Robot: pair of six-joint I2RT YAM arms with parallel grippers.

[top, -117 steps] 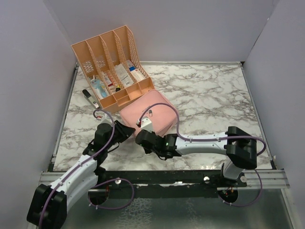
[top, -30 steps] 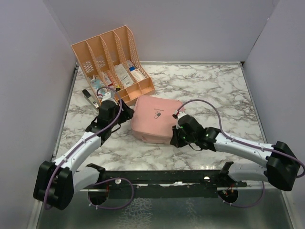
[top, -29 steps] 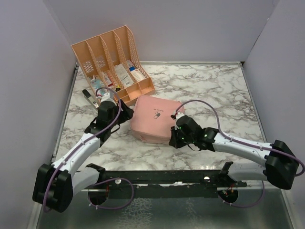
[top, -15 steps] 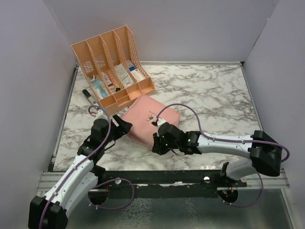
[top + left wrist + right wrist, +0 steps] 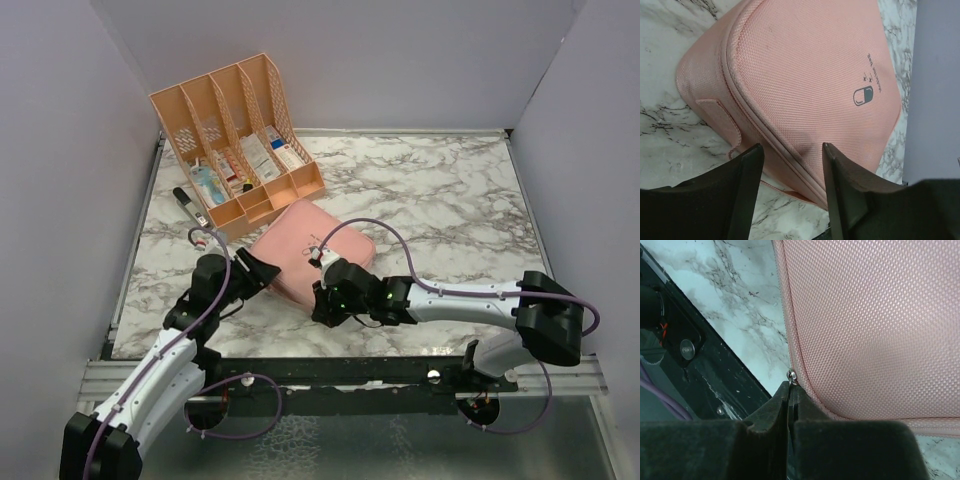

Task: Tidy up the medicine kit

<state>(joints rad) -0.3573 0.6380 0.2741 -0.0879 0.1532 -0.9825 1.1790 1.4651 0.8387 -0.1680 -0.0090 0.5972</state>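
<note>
On the left-front part of the marble table [image 5: 450, 190], your medicine kit [image 5: 318, 245] lies flat with its lid facing up, turned corner-on to you. Its far corner sits just beside the peach slotted organizer [image 5: 235, 130], and its near corner comes close to the black rail [image 5: 350, 372] along the table's front edge. That side is tight. To the right, veined marble runs open all the way to the right wall [image 5: 590, 150].

Your left gripper [image 5: 262, 272] is at the kit's left corner with its fingers apart, the corner seam showing between them. You cannot tell whether either pad touches. Your right gripper [image 5: 322, 292] is at the near corner with its fingers pressed together. The small metal zip pull [image 5: 791, 374] sits right at their tips, but whether it is actually pinched does not show.

The kit is a rounded square of woven pink fabric with a piped zip seam and soft corners. Its lid carries a small grey pill logo [image 5: 863, 95] with a line of text beside it, too small to read. The boxes [image 5: 262, 157] standing in the organizer have labels that are also unreadable.
</note>
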